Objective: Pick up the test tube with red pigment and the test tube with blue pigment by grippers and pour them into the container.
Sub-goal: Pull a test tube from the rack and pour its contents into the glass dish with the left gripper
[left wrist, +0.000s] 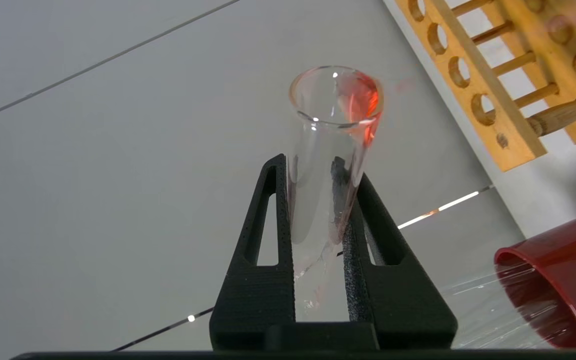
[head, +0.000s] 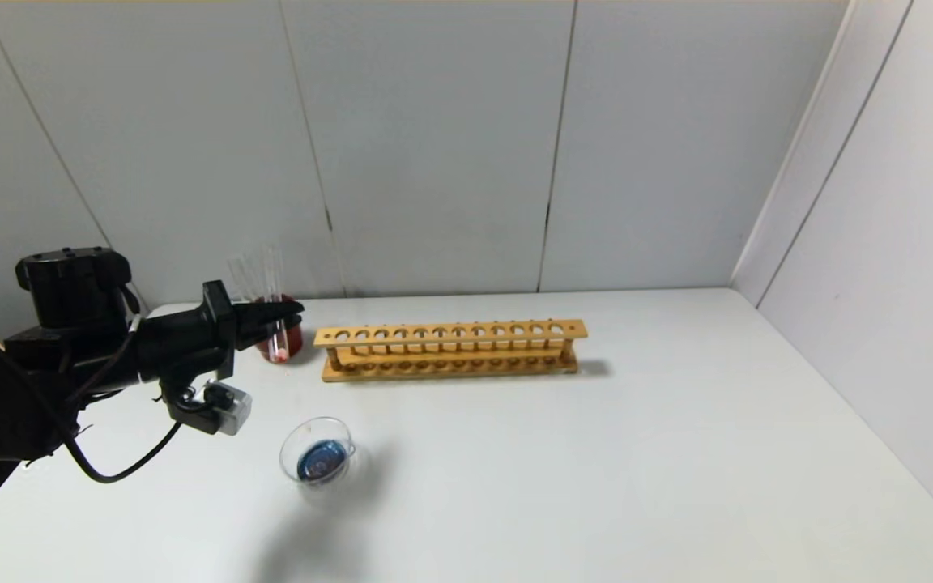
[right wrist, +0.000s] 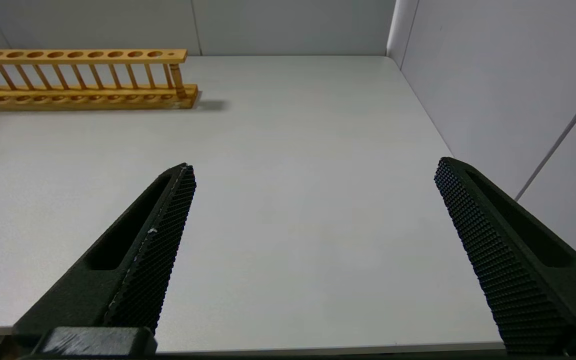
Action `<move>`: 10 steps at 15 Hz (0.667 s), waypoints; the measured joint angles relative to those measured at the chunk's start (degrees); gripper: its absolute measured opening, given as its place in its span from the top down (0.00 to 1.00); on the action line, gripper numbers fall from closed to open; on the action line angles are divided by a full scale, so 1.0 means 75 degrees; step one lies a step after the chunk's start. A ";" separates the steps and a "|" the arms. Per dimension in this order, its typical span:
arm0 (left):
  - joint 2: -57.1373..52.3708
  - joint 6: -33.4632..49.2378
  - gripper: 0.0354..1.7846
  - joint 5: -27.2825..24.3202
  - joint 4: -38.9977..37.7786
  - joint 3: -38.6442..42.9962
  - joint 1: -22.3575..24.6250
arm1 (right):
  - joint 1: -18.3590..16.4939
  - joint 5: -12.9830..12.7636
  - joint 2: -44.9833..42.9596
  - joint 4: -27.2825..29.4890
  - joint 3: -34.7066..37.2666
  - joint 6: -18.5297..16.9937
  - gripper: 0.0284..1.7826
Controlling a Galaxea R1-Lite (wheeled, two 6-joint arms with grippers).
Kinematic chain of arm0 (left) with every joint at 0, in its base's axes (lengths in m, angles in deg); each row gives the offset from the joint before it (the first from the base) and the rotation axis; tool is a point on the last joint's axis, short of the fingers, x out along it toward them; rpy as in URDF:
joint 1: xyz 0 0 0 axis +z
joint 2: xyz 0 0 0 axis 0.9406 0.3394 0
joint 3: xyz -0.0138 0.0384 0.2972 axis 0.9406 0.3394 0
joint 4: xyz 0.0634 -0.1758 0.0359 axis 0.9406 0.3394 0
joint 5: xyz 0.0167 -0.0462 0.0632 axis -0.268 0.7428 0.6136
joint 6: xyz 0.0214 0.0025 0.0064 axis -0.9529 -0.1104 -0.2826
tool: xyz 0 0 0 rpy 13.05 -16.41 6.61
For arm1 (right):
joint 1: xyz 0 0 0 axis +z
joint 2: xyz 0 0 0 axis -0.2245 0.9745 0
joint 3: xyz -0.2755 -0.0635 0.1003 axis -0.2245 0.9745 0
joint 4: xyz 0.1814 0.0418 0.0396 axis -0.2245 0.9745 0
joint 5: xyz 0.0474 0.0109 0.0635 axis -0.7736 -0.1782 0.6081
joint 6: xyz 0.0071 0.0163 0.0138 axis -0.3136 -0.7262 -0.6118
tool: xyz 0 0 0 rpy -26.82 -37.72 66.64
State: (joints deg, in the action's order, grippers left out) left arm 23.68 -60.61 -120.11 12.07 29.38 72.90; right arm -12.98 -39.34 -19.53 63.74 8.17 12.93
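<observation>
White table (head: 636, 453) with grey panel walls behind. Left gripper (head: 284, 312) is hovering at the far left of the table, just by the dark red cup (head: 292, 338), clamping the red tube (head: 276, 324) upright; red liquid is sitting at its rounded end near the cup. In the left wrist view both fingers (left wrist: 280, 220) are pressing the glass at mid-length, and the tube's mouth (left wrist: 336, 95) is showing an orange-red smear. Beaker (head: 317, 453) is standing nearer the robot, apart from the gripper, with blue already pooling in it. Rack (head: 450, 350) is sitting empty to the right of the cup. Right gripper (right wrist: 313, 210) is idling over the right side of the table, jaws spread wide. Tube is probably light, stiff, slippery and breakable, so gripping mid-length with modest force looks best; squeezing hard may be risking a crack, and tilting may be letting it slide.
</observation>
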 joint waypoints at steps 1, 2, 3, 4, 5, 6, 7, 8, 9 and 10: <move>-0.0015 -0.0034 0.84 -0.0003 0.0005 -0.0029 -0.0003 | 0.0000 0.0000 0.0000 0.0000 0.0000 0.0000 0.02; -0.0028 -0.0059 0.84 0.0000 0.0005 -0.0054 -0.0003 | 0.0000 -0.0003 0.0000 0.0000 0.0000 0.0000 0.02; -0.0039 -0.0063 0.84 0.0000 0.0005 -0.0068 -0.0003 | 0.0000 0.0000 0.0000 0.0000 0.0000 0.0000 0.02; -0.0055 -0.0075 0.84 0.0002 0.0005 -0.0073 -0.0007 | 0.0000 0.0000 0.0000 0.0000 0.0000 0.0000 0.02; -0.0065 -0.0096 0.84 -0.0003 0.0005 -0.0080 -0.0010 | 0.0000 0.0000 0.0000 0.0000 0.0000 0.0000 0.02; -0.0076 -0.0130 0.84 -0.0003 0.0008 -0.0091 -0.0013 | 0.0000 -0.0003 0.0000 0.0000 0.0000 0.0000 0.02; -0.0083 -0.0140 0.84 -0.0007 0.0005 -0.0111 -0.0015 | 0.0000 0.0000 0.0000 0.0000 0.0000 0.0000 0.02; -0.0085 -0.0148 0.84 -0.0003 0.0008 -0.0117 -0.0018 | 0.0000 -0.0003 0.0000 0.0000 0.0000 0.0000 0.02; -0.0085 -0.0148 0.84 0.0002 0.0008 -0.0128 -0.0018 | 0.0000 -0.0003 0.0000 0.0000 0.0000 0.0000 0.02; -0.0085 -0.0158 0.84 0.0002 0.0008 -0.0128 -0.0018 | 0.0000 0.0000 0.0000 0.0000 0.0000 0.0000 0.02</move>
State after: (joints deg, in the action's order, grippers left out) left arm 23.04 -61.80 -120.10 12.13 28.41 72.77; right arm -12.98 -39.34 -19.53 63.74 8.17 12.93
